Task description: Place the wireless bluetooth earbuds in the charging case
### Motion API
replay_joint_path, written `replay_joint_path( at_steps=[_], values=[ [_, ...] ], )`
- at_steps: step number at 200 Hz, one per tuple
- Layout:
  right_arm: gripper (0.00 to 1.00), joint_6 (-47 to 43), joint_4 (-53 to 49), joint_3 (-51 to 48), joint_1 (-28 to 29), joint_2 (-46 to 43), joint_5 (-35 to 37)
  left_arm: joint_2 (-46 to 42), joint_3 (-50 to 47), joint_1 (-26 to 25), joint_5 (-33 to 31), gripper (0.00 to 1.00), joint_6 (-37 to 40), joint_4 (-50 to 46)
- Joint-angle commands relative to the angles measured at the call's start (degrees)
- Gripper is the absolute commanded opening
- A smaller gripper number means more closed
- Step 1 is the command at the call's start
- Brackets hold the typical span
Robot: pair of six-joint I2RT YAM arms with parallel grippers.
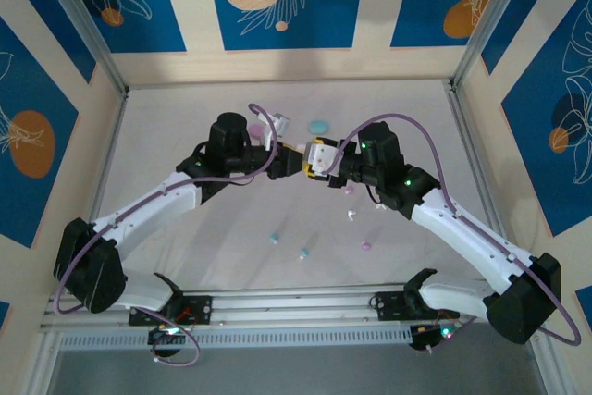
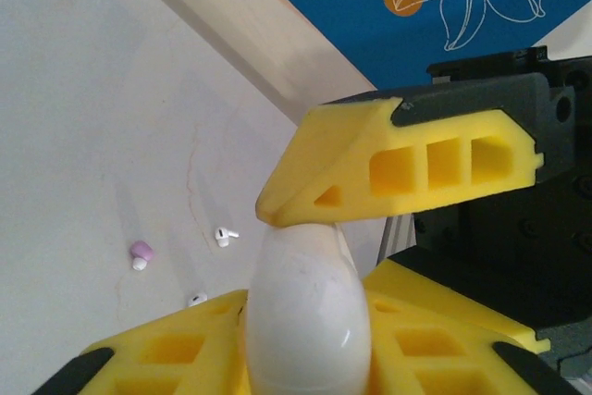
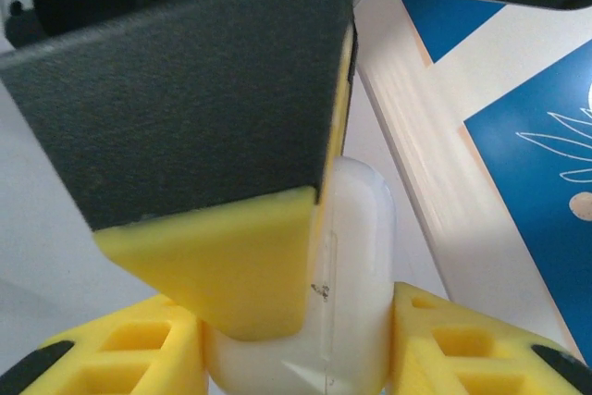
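Seemingly left end effector [image 2: 305, 335] and right end effector [image 3: 296, 349] — both clenched on white case [image 2: 305, 293]

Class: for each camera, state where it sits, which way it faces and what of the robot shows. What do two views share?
Top external: above and behind the bases, looking down on the table; both arms show, left end effector and right end effector close together mid-table.
Left wrist: on the left arm, facing along its own yellow fingers at the white case between them.
Right wrist: on the right arm, facing along its own fingers at that case.
Shared: both wrist views show the case and the other arm's finger.
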Motion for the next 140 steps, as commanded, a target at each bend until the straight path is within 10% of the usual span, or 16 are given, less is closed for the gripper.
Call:
replay_joint_path(
  at_steps=[1, 97, 140],
  values=[
    [0.43, 1.03, 0.79, 1.26, 0.76, -1.34, -2.16, -1.77, -0.6, -0.54, -1.46, 0.36, 0.36, 2.69],
    [0.43, 0.92, 0.71, 1.69, 0.66, -1.29, -1.1, -2.71, -0.29, -0.61, -0.75, 0.26, 3.43, -0.45],
    [0.43, 0.89, 0.83, 1.87, 0.66, -1.34, -0.73, -2.56, 0.39, -0.54, -0.42, 0.39, 4.45, -1.99]
  ],
)
